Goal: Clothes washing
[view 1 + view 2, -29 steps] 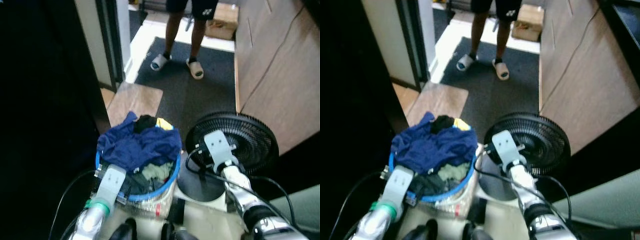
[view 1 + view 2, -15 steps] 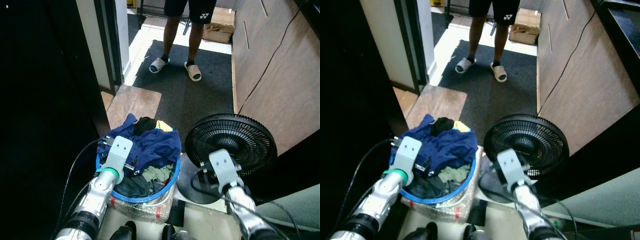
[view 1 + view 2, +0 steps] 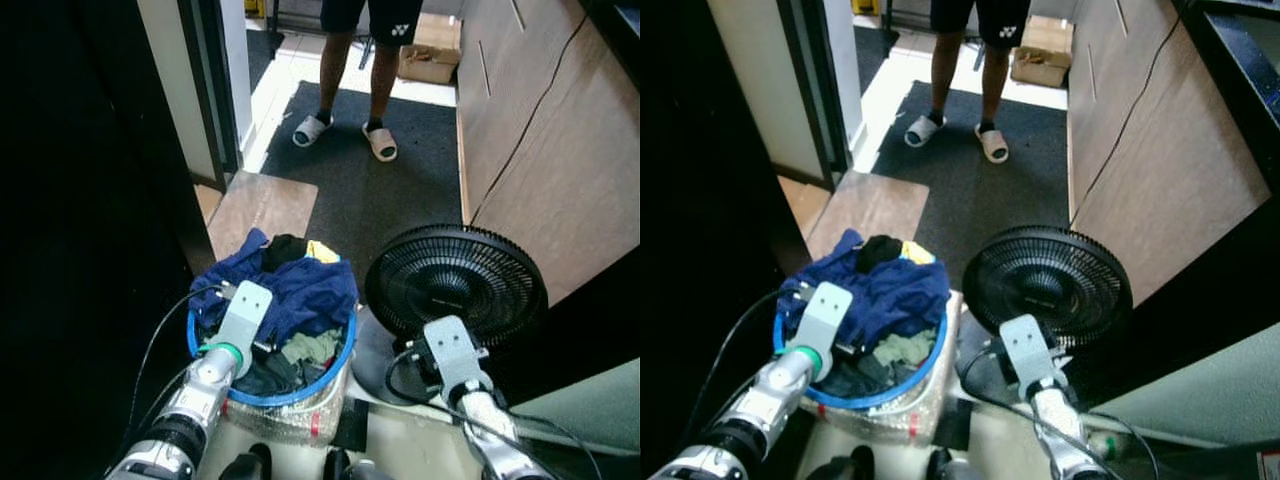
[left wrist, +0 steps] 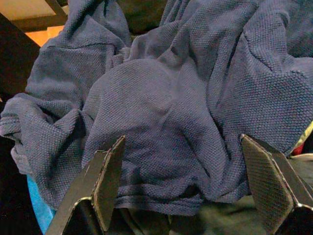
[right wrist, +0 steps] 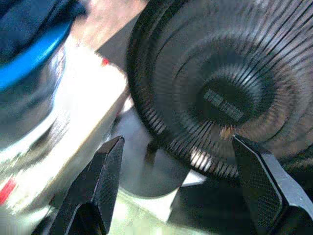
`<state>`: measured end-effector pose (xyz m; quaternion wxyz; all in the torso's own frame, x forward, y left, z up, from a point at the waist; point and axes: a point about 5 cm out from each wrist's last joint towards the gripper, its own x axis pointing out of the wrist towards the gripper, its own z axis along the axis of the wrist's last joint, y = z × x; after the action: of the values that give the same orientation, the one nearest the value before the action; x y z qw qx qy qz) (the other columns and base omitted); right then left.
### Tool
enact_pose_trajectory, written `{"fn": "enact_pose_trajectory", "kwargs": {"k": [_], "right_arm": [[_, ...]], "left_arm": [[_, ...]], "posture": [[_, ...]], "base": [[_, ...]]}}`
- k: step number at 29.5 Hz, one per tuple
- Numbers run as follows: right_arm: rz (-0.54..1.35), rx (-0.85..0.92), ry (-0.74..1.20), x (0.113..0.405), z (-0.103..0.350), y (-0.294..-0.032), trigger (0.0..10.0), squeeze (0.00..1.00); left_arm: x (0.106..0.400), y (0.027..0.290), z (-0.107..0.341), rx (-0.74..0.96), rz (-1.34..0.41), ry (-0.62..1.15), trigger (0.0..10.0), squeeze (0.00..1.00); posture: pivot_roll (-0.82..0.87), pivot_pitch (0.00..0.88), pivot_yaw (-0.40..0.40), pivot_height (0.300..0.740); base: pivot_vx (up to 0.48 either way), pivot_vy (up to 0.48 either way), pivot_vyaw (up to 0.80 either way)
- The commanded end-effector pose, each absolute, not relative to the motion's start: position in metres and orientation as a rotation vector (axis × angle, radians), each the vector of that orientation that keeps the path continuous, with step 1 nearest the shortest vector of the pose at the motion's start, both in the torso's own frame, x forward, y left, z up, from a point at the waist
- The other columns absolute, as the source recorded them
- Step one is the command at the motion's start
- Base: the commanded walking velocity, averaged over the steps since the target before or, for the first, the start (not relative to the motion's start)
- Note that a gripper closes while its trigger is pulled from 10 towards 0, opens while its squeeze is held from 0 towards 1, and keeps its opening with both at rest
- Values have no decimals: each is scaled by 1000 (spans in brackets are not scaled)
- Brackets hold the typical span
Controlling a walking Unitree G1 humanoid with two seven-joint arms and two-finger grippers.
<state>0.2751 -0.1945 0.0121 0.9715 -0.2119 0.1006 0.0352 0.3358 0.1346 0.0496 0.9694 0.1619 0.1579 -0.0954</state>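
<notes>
The left end effector has reached forward over the basket toward 12 o'clock; the right end effector has dropped back toward 6 o'clock.

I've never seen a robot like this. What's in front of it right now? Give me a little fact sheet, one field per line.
Container: round blue-rimmed clear plastic laundry basket, on a bubble-wrapped box
Contents: crumpled dark blue knit garment on top, a black piece and pale green cloth beneath
Left gripper: left gripper, open, fingers spread over the blue garment, above the basket
Right gripper: right gripper, open, pointed at the fan
Beside the basket: black round-grilled floor fan, to the robot's right
Floor ahead: dark grey mat
Person: standing on the mat in white slides
</notes>
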Motion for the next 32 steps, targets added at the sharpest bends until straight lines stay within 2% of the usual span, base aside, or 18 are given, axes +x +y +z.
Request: {"fn": "enact_pose_trajectory", "kwargs": {"k": [1, 12, 22, 28, 32], "right_arm": [[91, -426, 241, 263, 2, -193, 10000, 0], [18, -245, 136, 221, 8, -173, 10000, 0], [60, -248, 188, 204, -3, -160, 10000, 0], [96, -247, 259, 184, -11, -157, 10000, 0], [100, -247, 273, 183, -12, -154, 10000, 0]], "left_arm": [[327, 132, 37, 329, -214, 357, 10000, 0], [323, 113, 37, 292, -284, 307, 10000, 0], [318, 105, 34, 293, -323, 302, 10000, 0], [312, 109, 31, 290, -325, 305, 10000, 0], [309, 113, 29, 291, -320, 310, 10000, 0]], "posture": [[42, 257, 44, 740], [36, 253, 59, 740], [33, 265, 75, 740], [54, 333, 89, 740], [61, 342, 92, 740]], "base": [[0, 0, 0], [0, 0, 0], [0, 0, 0], [0, 0, 0], [0, 0, 0]]}}
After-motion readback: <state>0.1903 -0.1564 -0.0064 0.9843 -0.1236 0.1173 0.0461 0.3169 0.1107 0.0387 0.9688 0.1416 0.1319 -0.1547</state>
